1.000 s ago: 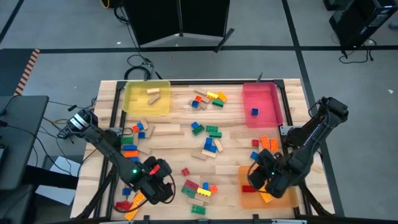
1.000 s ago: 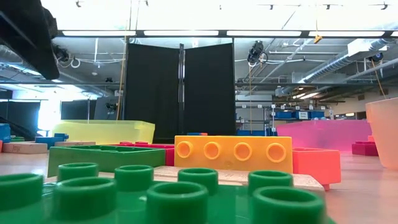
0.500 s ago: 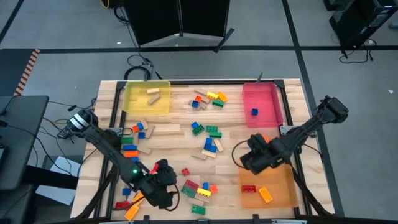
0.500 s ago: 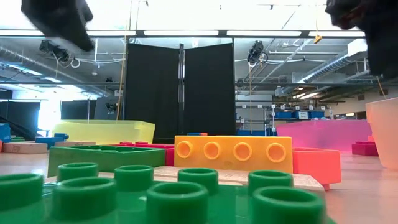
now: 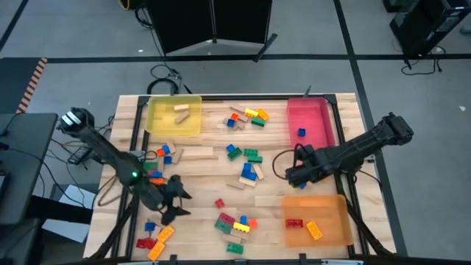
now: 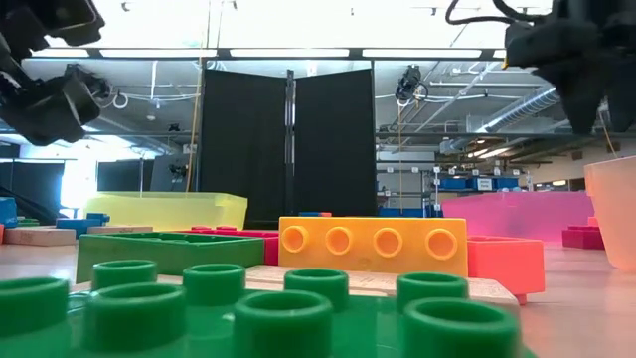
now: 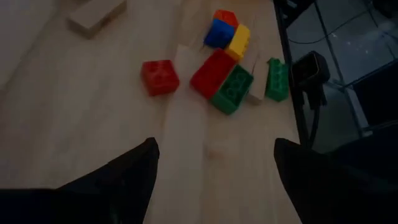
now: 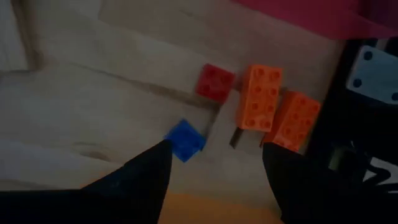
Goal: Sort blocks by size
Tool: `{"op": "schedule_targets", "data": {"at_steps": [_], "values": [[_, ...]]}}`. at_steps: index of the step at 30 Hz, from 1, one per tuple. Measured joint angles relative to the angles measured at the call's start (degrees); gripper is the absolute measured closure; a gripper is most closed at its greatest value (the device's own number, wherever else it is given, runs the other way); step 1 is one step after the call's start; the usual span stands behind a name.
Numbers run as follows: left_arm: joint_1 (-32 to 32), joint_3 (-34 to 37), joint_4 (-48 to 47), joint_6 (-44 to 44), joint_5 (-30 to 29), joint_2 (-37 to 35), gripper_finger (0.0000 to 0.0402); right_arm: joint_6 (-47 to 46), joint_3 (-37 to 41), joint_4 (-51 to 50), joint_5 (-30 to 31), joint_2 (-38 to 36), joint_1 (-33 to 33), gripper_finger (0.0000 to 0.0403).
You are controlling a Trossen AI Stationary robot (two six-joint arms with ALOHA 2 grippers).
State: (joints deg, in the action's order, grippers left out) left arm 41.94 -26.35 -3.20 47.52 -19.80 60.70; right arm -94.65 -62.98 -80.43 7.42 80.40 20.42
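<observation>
Wooden table [image 5: 206, 171], orange tray [image 5: 318, 221] holding two blocks [image 5: 303, 227]

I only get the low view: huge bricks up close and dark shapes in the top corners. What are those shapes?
Observer: The two grippers. The right gripper hangs open and empty between the pink tray and the orange tray.
Operator: And the other one?
Observer: The left gripper is open too, holding nothing, over the table's left side.
Operator: Is anything in the trays?
Observer: The orange tray holds a red brick and an orange brick.
</observation>
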Motion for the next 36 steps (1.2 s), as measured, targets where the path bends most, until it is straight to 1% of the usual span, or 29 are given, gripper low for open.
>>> {"op": "schedule_targets", "data": {"at_steps": [3, 6, 9, 12, 17, 23, 27, 33, 36], "values": [[-0.2, 0.9, -8.7, -0.8, -0.1, -6.7, 0.0078, 2.1, 0.0, -0.1, 0.0, -1.6, -3.0, 0.0126], [-1.0, 0.9, -17.2, -0.8, -0.7, -12.4, 0.0078, 4.7, 0.1, -0.1, 0.6, -3.6, -5.9, 0.0125], [-1.9, 0.9, -21.7, -1.2, -3.3, -16.3, 0.0078, 6.6, 2.3, 0.2, 0.7, -6.1, -8.7, 0.0129], [-3.2, 0.9, -23.3, -3.5, -4.3, -18.6, 0.0078, 6.8, 6.6, 2.4, 0.5, -9.4, -10.7, 0.0133], [-5.9, 0.9, -25.2, -5.2, -4.5, -19.6, 0.0078, 7.8, 15.4, 9.1, -0.9, -14.1, -12.8, 0.0139], [-10.1, -0.8, -27.3, -6.7, -5.6, -19.6, 0.0078, 10.9, 23.2, 15.1, -2.8, -15.4, -15.2, 0.0147], [-13.6, -3.3, -29.9, -9.3, -6.8, -19.6, 0.0078, 12.5, 26.9, 18.6, -3.0, -15.0, -16.4, 0.0148], [-18.4, -6.1, -30.3, -14.3, -7.3, -19.6, 0.0078, 13.8, 31.5, 24.9, -3.1, -15.0, -17.4, 0.0147], [-20.3, -6.4, -30.3, -14.7, -7.3, -19.5, 0.0078, 13.7, 32.9, 27.4, -3.1, -15.3, -17.5, 0.0153]]}}
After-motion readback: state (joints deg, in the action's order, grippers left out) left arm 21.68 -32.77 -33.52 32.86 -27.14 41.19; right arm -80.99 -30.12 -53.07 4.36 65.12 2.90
